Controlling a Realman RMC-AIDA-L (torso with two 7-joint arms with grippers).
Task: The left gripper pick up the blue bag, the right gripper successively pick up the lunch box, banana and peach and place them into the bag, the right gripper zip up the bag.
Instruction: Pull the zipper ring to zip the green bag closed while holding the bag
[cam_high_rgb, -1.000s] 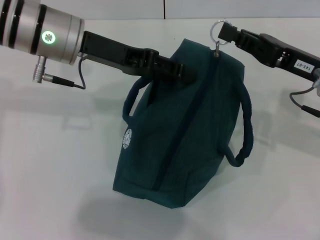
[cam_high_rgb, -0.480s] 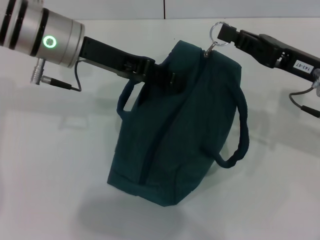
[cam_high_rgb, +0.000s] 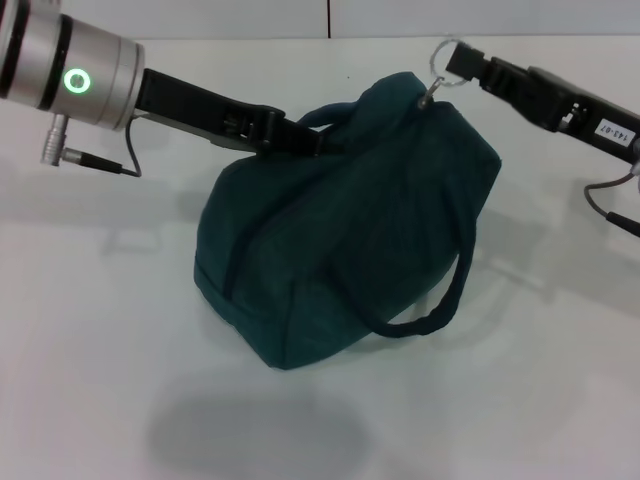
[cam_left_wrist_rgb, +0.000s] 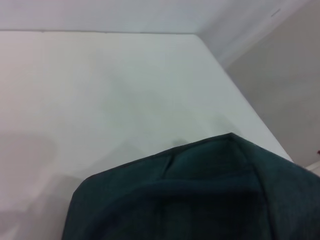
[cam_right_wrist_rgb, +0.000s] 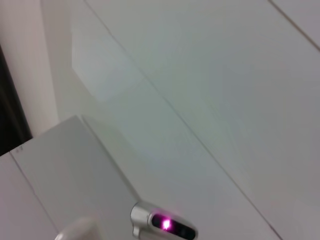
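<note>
The blue bag (cam_high_rgb: 340, 240) hangs tilted above the white table (cam_high_rgb: 90, 330), and its shadow lies on the table below it. My left gripper (cam_high_rgb: 298, 137) comes in from the upper left and is half open, closing on the bag's top by one carry handle. My right gripper (cam_high_rgb: 458, 62) reaches in from the upper right, shut on the metal zipper ring (cam_high_rgb: 440, 55) at the bag's top end. The other handle (cam_high_rgb: 440, 300) droops along the bag's right side. In the left wrist view bag fabric (cam_left_wrist_rgb: 200, 195) shows below the white table and wall. The lunch box, banana and peach are out of view.
A loose grey cable (cam_high_rgb: 95, 158) hangs under the left wrist. Another cable (cam_high_rgb: 605, 195) runs by the right arm at the right edge. The right wrist view shows only pale wall panels and a small device with a magenta light (cam_right_wrist_rgb: 165, 223).
The bag has tipped from nearly upright to lying slanted, its bottom swinging left and up. The left arm has drawn back to the left. The right gripper stays near the zipper ring.
</note>
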